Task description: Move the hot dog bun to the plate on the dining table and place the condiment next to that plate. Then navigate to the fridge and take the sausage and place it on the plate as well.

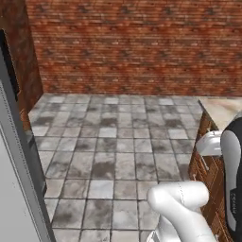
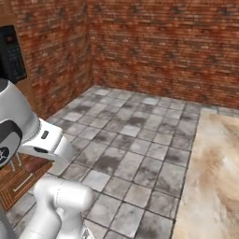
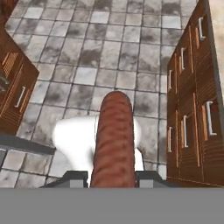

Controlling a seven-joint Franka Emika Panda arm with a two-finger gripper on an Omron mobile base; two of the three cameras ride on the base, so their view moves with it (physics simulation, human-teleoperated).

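Now end effector (image 3: 112,178) clamped on sausage (image 3: 114,140): slim reddish-brown rod, rounded tip.

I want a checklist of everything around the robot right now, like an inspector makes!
Surface: grey tiled floor; a corner of a beige marbled top at the right.
Job's things: reddish-brown sausage pointing away from the hand camera, over the floor.
Clutter: nothing seen.
Grippers: gripper shut on the sausage, one dark fingertip on each side of it.
Cables: nothing seen.
Surroundings: red brick walls; wooden drawers with pale handles; a grey panel at the left edge; a dark display panel on the left.
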